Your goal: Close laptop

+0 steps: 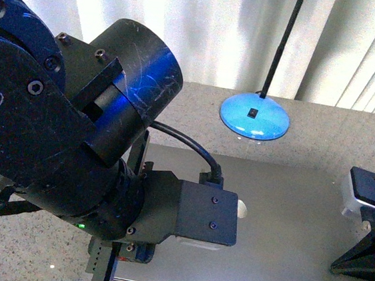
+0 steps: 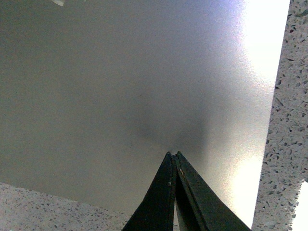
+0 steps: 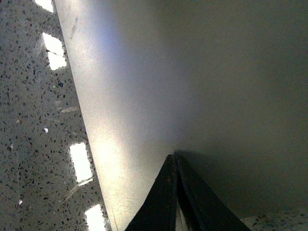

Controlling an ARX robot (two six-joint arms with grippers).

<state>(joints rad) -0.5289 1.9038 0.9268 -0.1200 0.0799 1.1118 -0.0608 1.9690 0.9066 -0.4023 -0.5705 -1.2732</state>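
White curtains [image 1: 206, 28] at back, grey speckled desk [image 1: 198, 105] in front of them. Blue dome lamp base [image 1: 254, 117] with a thin black stem [image 1: 285, 37] sits on the desk, just behind the laptop [image 1: 285, 231]. Laptop lies flat mid-desk with the lid down, plain grey metal top facing up, no keys or screen showing. Left arm [image 1: 54, 133] fills the near left of the front view, black housing with a blue sheen, black cable [image 1: 187, 144] looping into its wrist block, small green light [image 1: 81, 225] low on it; it hangs over the laptop's left part and hides that corner. Left wrist view: left fingers [image 2: 161, 197] pressed together, no gap, nothing held, tips seem to be touching the lid near one edge, soft shadow around the tip, speckled desk beyond that edge. Right wrist view: right fingers [image 3: 161, 197] also pressed together and holding nothing, tips apparently on the lid, lid edge and desk with bright window reflections off to one side. Front view shows the right arm's black end [image 1: 363, 256] low over the laptop's right side, partly cut off by the frame.
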